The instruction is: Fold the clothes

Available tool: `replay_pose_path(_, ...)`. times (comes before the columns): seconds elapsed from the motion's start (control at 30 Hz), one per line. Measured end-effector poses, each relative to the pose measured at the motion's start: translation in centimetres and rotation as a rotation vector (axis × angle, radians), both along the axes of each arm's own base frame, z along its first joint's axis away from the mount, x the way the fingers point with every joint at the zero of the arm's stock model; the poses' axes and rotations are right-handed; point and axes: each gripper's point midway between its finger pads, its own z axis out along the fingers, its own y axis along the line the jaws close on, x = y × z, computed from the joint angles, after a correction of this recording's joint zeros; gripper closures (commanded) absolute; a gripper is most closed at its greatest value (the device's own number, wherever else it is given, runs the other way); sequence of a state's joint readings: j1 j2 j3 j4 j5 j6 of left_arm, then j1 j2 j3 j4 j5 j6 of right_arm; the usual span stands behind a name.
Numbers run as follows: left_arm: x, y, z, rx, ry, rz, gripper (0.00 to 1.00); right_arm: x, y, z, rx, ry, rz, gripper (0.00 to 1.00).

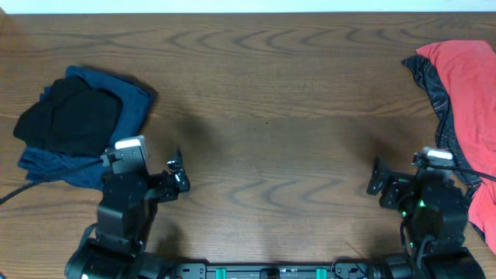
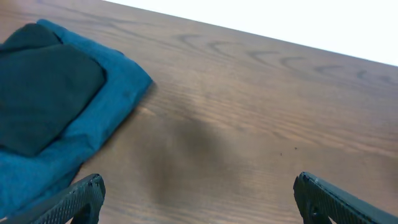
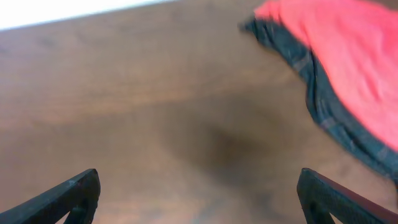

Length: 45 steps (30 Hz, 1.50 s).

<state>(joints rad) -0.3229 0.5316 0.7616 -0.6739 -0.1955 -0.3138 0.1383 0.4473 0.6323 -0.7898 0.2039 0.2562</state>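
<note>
A folded black garment [image 1: 70, 116] lies on a folded navy garment [image 1: 128, 105] at the table's left; both show in the left wrist view, the black one [image 2: 43, 93] atop the blue one [image 2: 106, 106]. A red garment [image 1: 473, 93] lies over a dark plaid garment [image 1: 434, 85] at the right edge; in the right wrist view the red one [image 3: 336, 50] covers the plaid one [image 3: 323, 112]. My left gripper [image 1: 177, 172] is open and empty, just right of the left pile. My right gripper [image 1: 377, 178] is open and empty, left of the right pile. No white logo shows.
The brown wooden table [image 1: 263, 116] stretches bare between the two piles. Its far edge [image 1: 248, 12] meets a white background. The arm bases stand at the near edge.
</note>
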Motion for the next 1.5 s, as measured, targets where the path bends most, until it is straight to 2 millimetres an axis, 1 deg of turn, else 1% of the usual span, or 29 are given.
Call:
replay_pose_path(0.13, -0.2, 0.1, -0.2, 0.004, 0.007, 0.003, 0.02, -1.2, -0.3, -1.8, -0.015, 0.089, -0.008, 0.01)
replay_pose_path(0.3, -0.5, 0.3, -0.8, 0.015, 0.035, 0.006, 0.02, -1.9, -0.5, -2.6, -0.024, 0.131, -0.012, 0.01)
replay_pose_path(0.73, -0.6, 0.3, -1.0, 0.019, 0.044, 0.006, 0.02, -2.2, -0.5, -3.0, -0.027, 0.150, -0.013, 0.01)
replay_pose_path(0.9, -0.6, 0.3, -1.0, 0.019, 0.044, 0.006, 0.02, -3.4, -0.7, -4.1, -0.037, 0.217, -0.013, 0.01)
replay_pose_path(1.1, -0.6, 0.3, -1.0, 0.019, 0.045, 0.006, 0.02, -4.0, -0.8, -4.4, -0.039, 0.233, -0.013, 0.01)
replay_pose_path(1.2, -0.6, 0.3, -1.0, 0.018, 0.045, 0.006, 0.02, -3.6, -0.7, -3.5, -0.030, 0.166, -0.013, 0.01)
replay_pose_path(1.3, -0.6, 0.3, -1.0, 0.019, 0.044, 0.006, 0.02, -2.1, -0.5, -1.0, -0.020, 0.013, -0.001, 0.01)
replay_pose_path(1.4, -0.7, 0.3, -1.0, 0.019, 0.045, 0.006, 0.02, -0.5, 0.1, 2.0, -0.027, -0.190, 0.042, 0.01)
replay_pose_path(1.5, -0.6, 0.3, -1.0, 0.019, 0.045, 0.006, 0.02, 0.4, 0.9, 3.3, -0.045, -0.347, 0.097, 0.01)
